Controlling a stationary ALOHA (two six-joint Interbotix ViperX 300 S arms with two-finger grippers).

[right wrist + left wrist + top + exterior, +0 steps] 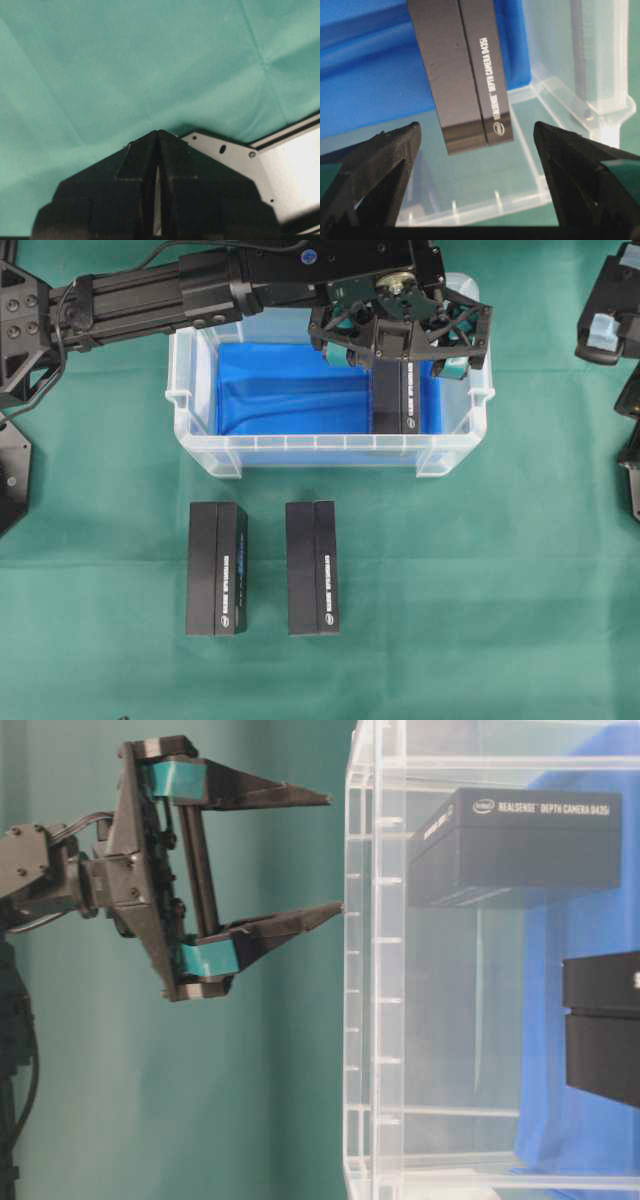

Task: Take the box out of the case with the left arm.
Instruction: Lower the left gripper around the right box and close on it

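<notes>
One box (393,398) in the case (195,390), two boxes (217,568) outside.

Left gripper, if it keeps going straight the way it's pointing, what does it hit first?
Probably the black box in the case: the open left gripper points down at its near end. Depth is unclear.

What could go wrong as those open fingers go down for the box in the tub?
The box lies close to the tub's right wall, so one of the fingers might catch the rim instead of clearing it. The left gripper is open above the box, not yet around it; a skewed descent could nudge the box or bunch the blue cloth.
</notes>
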